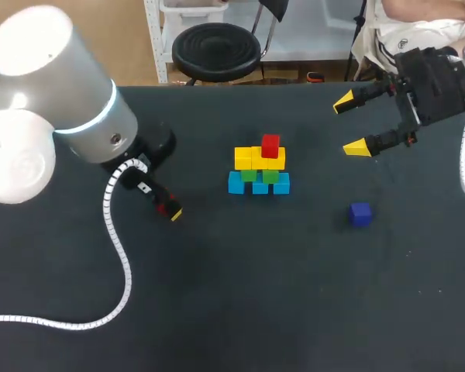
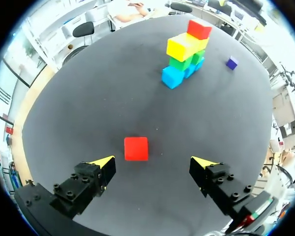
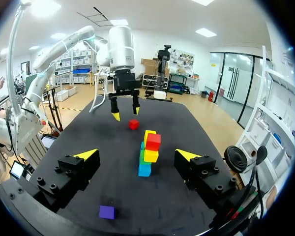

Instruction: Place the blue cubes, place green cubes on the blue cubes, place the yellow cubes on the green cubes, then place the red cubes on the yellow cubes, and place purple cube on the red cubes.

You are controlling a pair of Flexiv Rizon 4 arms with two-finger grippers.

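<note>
Left arm's silver elbow [image 1: 54, 101] fills the far-left corner. Below it the left gripper [image 2: 153, 162] hangs low over the dark table [image 1: 294, 294], jaws wide open, holding nothing. The loose red cube [image 2: 136, 148] lies flat on the table just ahead of the yellow tips, in the gap between them but a bit closer to the left finger and touching neither. No long axis, it's a cube; its faces look roughly square to the closing line, so likely a short advance and drop before closing. The stack [image 1: 259, 170] stands mid-table, right of that cube and well apart: blue cubes [image 1: 259, 184] at the bottom, green cubes [image 1: 260, 176] on them, yellow cubes [image 1: 248, 158] above, one placed red cube [image 1: 270, 145] toward the right end of the yellow row. The red layer looks unfinished, so the loose one probably goes beside it. The right gripper [image 1: 350, 124] sits at the far right above the table, also spread open and empty. The purple cube [image 1: 360, 214] is alone on the right, nearer than the stack, closest to the right arm. The left arm is clearly nearer the loose red cube.
</note>
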